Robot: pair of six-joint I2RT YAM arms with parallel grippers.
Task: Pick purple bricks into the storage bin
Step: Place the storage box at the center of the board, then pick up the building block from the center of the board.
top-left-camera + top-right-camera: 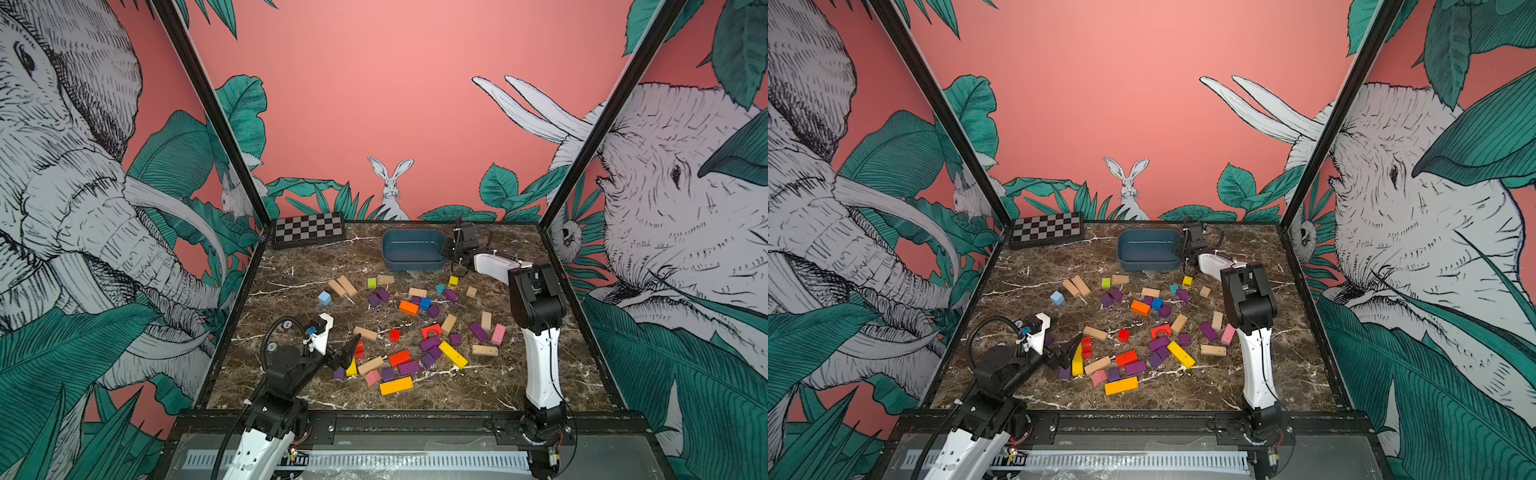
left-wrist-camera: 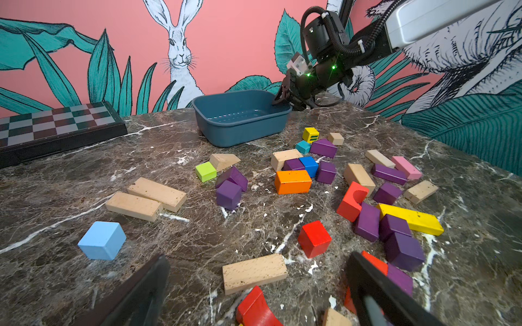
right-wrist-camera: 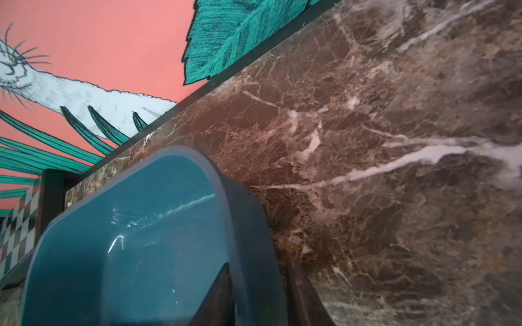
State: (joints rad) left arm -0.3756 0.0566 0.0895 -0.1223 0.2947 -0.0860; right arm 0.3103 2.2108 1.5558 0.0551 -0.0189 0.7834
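- Left claw (image 1: 350,351) hangs low over the near-left fringe of the block pile, its fingers (image 2: 152,282) spread wide and gripping nothing.
- Purple bricks (image 1: 430,344) all lie on the tabletop (image 1: 478,386), scattered through the mixed pile in the middle.
- One of them (image 1: 339,373) sits just beside the left claw, a cluster lies to its right, and others are farther off toward the bin.
- Bin (image 1: 411,265) stands near the far edge, well apart from the left claw, with a bare strip between it and the pile.
- Right claw (image 3: 258,266) straddles the bin's right wall, one finger inside and one outside; I cannot tell whether it squeezes the wall.
- Checkerboard (image 1: 308,229) fills the far-left corner, near the bin but apart from it.
- Open tabletop runs along the near edge.
- On the left side only a blue cube (image 1: 324,297) and two wooden bars (image 1: 343,286) break the bare surface.
- Right of the pile, the right arm (image 1: 538,353) rises from the near edge.
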